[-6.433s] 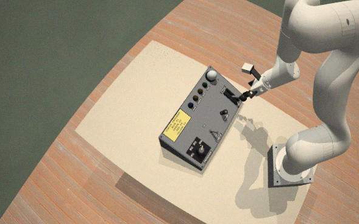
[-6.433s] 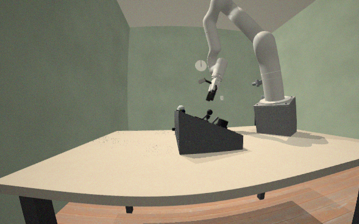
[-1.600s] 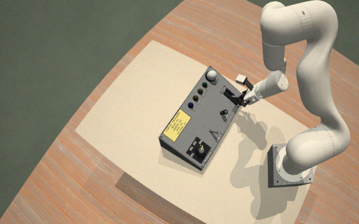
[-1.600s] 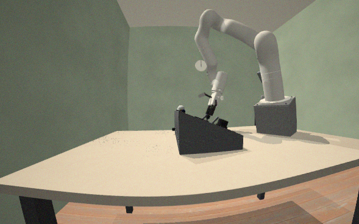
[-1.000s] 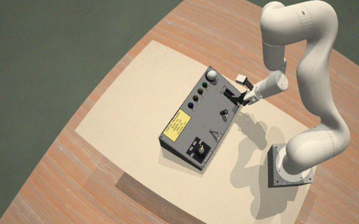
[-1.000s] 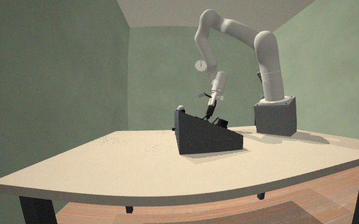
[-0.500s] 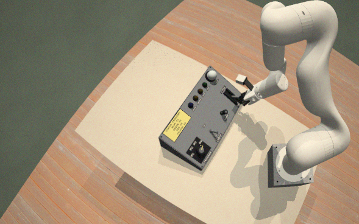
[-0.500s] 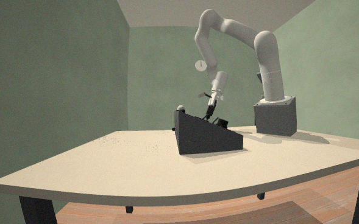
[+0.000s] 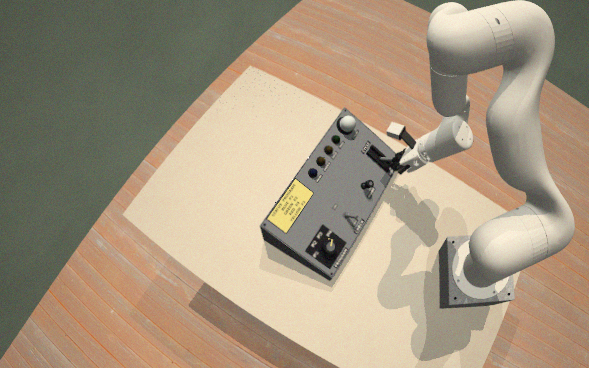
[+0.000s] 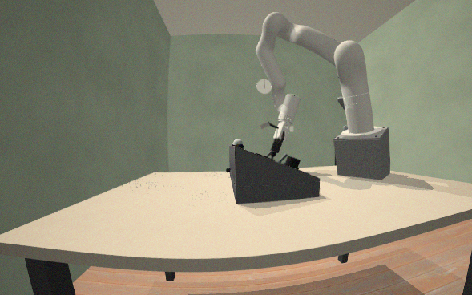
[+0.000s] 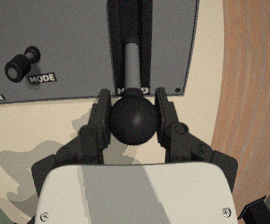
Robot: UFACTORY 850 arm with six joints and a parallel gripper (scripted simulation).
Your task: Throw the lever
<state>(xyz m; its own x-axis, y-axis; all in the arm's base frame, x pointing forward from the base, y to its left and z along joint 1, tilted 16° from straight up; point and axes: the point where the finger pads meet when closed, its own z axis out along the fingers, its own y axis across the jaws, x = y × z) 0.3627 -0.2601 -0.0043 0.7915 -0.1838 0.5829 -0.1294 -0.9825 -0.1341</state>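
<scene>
The grey sloped console (image 9: 329, 192) stands on the beige tabletop. Its lever has a black ball knob (image 11: 133, 120) on a grey shaft in a dark slot (image 11: 129, 46). My gripper (image 11: 132, 100) is shut on the lever's ball knob, one finger on each side. In the overhead view the gripper (image 9: 393, 164) is at the console's right edge by the slot. In the side view it (image 10: 275, 150) reaches down onto the console's top.
Other controls on the console: a MODE toggle (image 11: 21, 64), a white dome button (image 9: 347, 123), a row of small round lights (image 9: 328, 150), a rotary selector (image 9: 329, 245), a small switch (image 9: 351, 216) and a yellow label (image 9: 290, 205). The arm's base (image 9: 477, 272) stands at the right.
</scene>
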